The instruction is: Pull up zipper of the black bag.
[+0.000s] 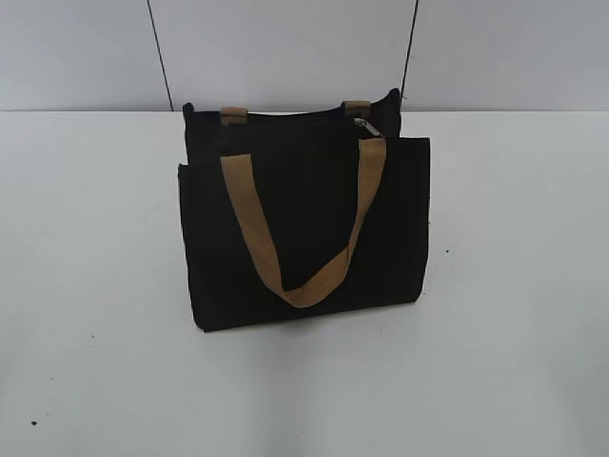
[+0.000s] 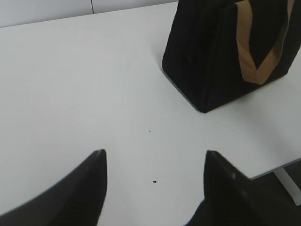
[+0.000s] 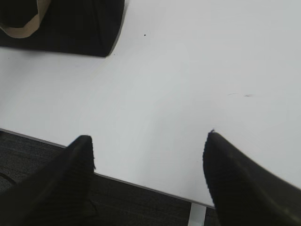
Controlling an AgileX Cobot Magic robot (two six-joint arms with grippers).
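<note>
The black bag (image 1: 304, 219) stands upright on the white table, its tan handle (image 1: 304, 228) hanging down the front. The zipper runs along its top rim, with a small silver pull tab (image 1: 367, 125) near the right end. The bag also shows at the upper right of the left wrist view (image 2: 207, 61) and at the upper left of the right wrist view (image 3: 70, 28). My left gripper (image 2: 154, 157) is open and empty, well short of the bag. My right gripper (image 3: 148, 136) is open and empty at the table's front edge. Neither gripper shows in the exterior view.
The white table (image 1: 105, 286) spreads out on all sides of the bag. Its front edge (image 3: 141, 184) lies under my right gripper, with dark floor below. A pale wall with two dark vertical lines (image 1: 160, 57) stands behind the table.
</note>
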